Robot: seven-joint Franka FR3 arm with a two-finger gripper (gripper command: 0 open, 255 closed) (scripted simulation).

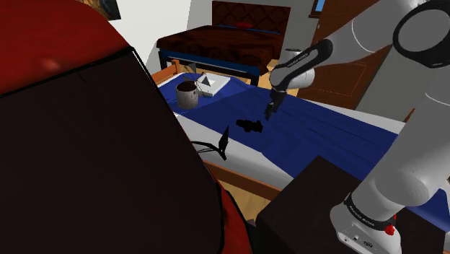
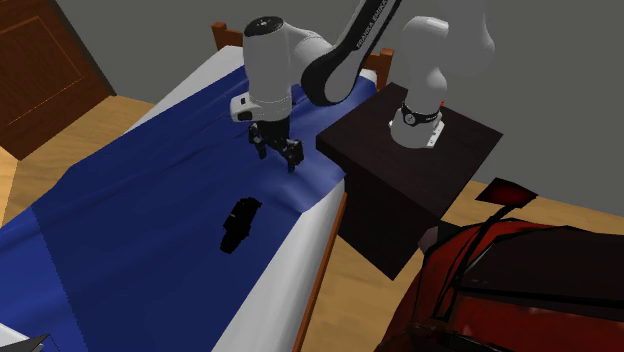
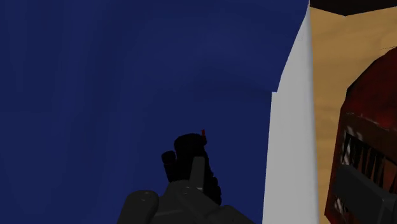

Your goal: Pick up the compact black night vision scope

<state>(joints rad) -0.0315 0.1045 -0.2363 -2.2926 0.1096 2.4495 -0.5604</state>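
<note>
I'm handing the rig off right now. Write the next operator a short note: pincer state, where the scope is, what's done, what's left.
Pincer: open and empty, hanging above the blue cover, on the stand's side of the scope.
Scope: lying on the cover near the bed's edge, apart from the pincer.
Done: arm is out over the bed; no grasp yet.
Left: bring the pincer over the scope, lower, close on it, lift.
</note>
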